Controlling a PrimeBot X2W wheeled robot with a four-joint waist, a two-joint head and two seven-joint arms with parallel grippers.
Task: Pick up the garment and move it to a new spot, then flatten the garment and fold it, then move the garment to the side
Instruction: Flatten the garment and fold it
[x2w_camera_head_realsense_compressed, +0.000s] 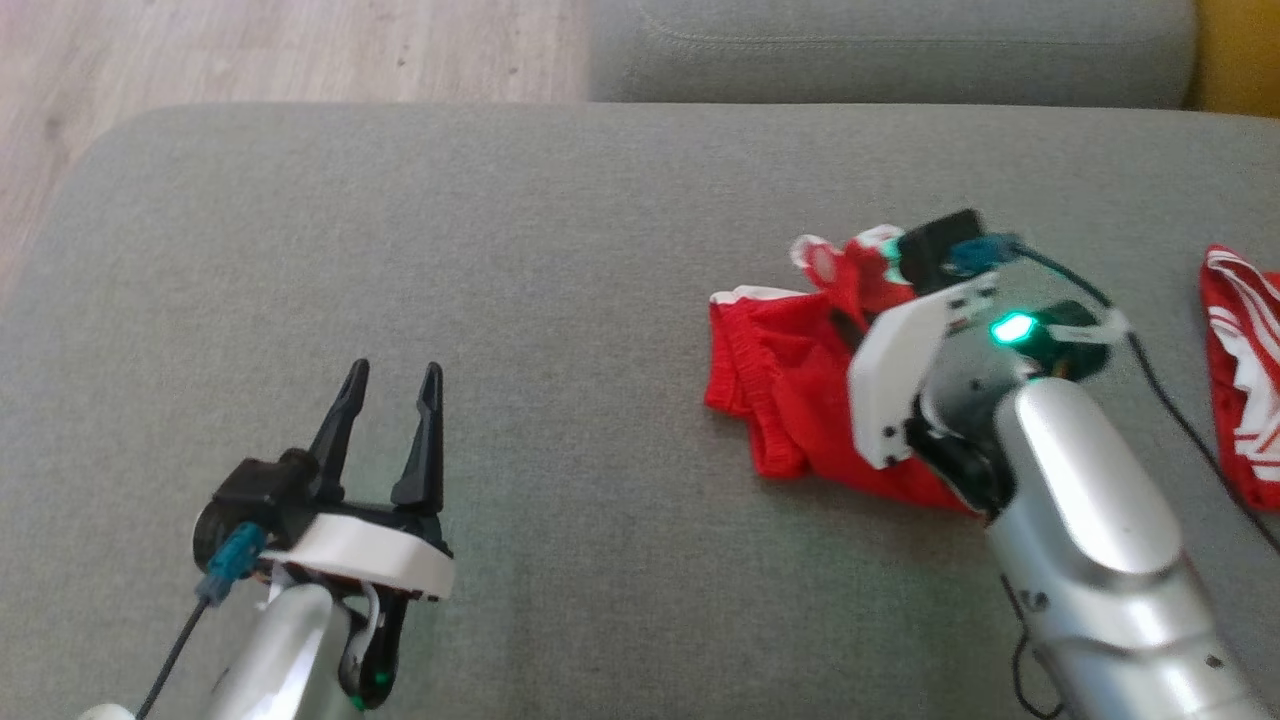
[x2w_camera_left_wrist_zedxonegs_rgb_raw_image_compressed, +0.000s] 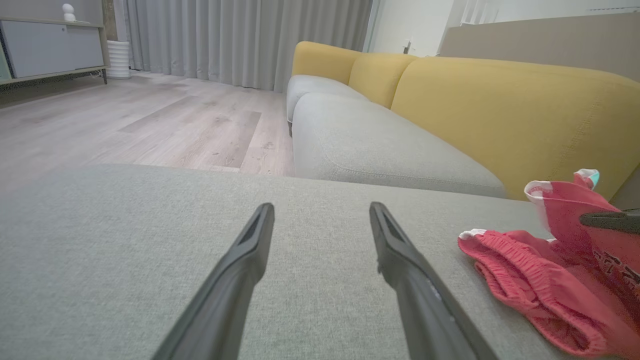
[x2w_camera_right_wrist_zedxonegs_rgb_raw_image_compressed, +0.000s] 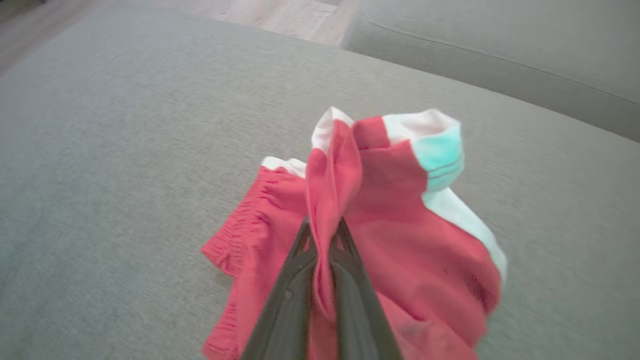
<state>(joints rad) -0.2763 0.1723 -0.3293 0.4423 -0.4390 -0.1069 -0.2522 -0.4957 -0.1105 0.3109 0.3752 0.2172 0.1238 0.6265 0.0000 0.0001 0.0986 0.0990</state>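
The garment is a pair of red shorts with white trim and an elastic waistband, lying crumpled on the right half of a grey cushion. My right gripper is shut on a raised fold of the red cloth, which stands up between its fingers while the rest trails on the cushion. In the head view the right gripper reaches into the garment from the lower right. My left gripper hovers open and holding nothing at the lower left, well apart from the garment. Its fingers are spread wide.
A second red and white cloth lies at the cushion's right edge. A grey sofa seat with a yellow backrest stands beyond. Wooden floor lies past the cushion's rounded far-left corner. A black cable trails from the right wrist.
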